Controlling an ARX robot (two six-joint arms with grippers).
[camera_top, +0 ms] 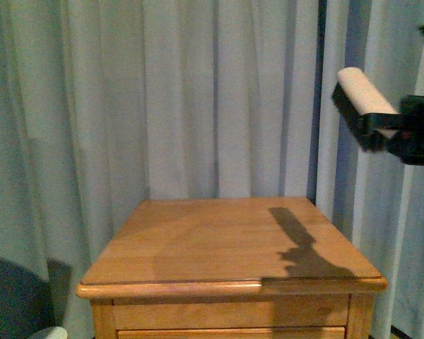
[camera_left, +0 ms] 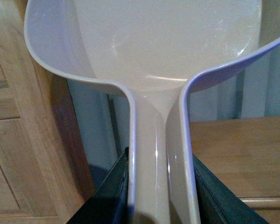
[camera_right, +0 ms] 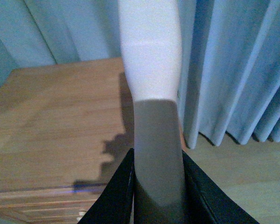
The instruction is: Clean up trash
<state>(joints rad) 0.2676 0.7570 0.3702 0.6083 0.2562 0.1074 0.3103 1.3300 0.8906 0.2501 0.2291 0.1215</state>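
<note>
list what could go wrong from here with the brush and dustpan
The brush, shut in the right gripper, hangs high beside the curtain and might snag it. The dustpan in the left gripper sits higher than the wooden table; lowering could knock it. No paper wad shows in any view.

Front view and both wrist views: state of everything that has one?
left gripper: shut on the dustpan handle
dustpan: held, no trash visible in the scoop
right gripper: shut on the brush handle
brush: held in the air, beyond the table's right edge, not touching it
drawer: closed
curtain: drawn shut
trash: not in view
</note>
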